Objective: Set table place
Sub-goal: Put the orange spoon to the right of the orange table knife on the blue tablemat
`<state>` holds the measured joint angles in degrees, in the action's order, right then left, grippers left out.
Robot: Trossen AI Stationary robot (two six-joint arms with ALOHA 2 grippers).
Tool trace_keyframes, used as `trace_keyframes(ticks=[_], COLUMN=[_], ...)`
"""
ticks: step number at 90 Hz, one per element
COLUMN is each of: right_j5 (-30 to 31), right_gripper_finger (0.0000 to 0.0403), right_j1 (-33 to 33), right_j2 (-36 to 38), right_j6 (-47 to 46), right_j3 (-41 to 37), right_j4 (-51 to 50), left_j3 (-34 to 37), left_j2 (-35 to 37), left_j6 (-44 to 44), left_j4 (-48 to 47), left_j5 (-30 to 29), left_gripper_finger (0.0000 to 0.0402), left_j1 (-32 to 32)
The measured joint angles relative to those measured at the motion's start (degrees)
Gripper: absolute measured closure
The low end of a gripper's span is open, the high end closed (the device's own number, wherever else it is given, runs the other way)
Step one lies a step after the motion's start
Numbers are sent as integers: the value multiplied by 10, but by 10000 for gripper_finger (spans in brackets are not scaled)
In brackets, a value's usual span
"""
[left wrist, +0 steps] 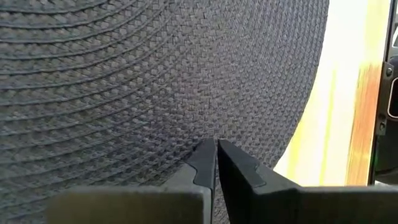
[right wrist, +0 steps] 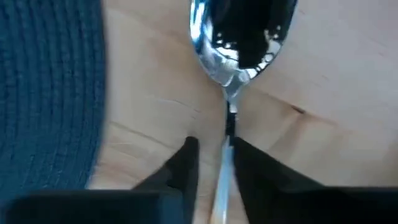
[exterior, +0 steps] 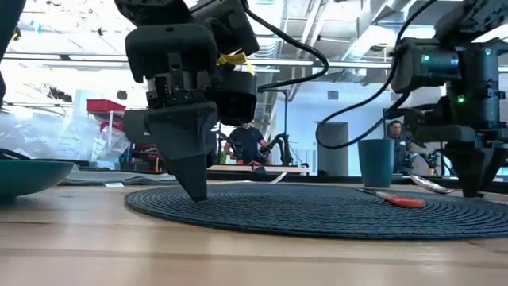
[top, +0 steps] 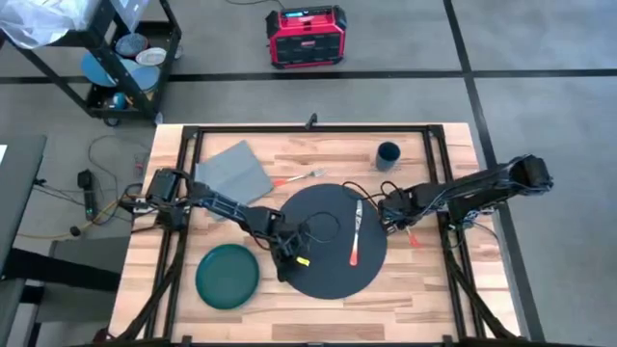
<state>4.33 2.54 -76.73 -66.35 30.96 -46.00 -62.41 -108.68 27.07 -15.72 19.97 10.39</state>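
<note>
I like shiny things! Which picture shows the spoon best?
The right wrist view: the spoon fills it, its handle between the right gripper's fingers. The low view shows only the bowl; the high view barely shows it; the left wrist view doesn't.

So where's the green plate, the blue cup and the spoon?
Green plate (top: pixel 228 276): high view, its middle.
Blue cup (top: pixel 388 154): high view, its open top.
Spoon (right wrist: pixel 239 43): right wrist view, its shiny bowl.

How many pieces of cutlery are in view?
3: a fork on the table beside the grey napkin, a knife on the mat, a spoon in the right pincer beside the mat.
</note>
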Motion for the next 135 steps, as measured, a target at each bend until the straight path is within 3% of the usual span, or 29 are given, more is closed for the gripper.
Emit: trace_keyframes(ticks=[11,29,51,68,107,135], right_j5=[11,45,162,201,193,157], right_gripper_finger=[397,401,402,401,402,402], right_j1=[11,70,202,249,199,186], right_j2=[34,155,225,162,-82,-133], right_j6=[-39,-147,-348,-428,-508,-504], right_j3=[-3,13,30,45,137,162], right_j4=[-9,-79,-72,8,111,110], left_j3=[0,0,0,-10,-35,-35], left_j2=[0,0,0,0,0,0], left_j6=[0,3,63,91,51,20], left_j4=[0,0,1,1,-18,-22], left_j5=[0,-1,-8,-10,-27,-29], left_gripper_finger=[401,401,401,401,401,401], left_j1=[0,-2,-2,-1,-14,-15])
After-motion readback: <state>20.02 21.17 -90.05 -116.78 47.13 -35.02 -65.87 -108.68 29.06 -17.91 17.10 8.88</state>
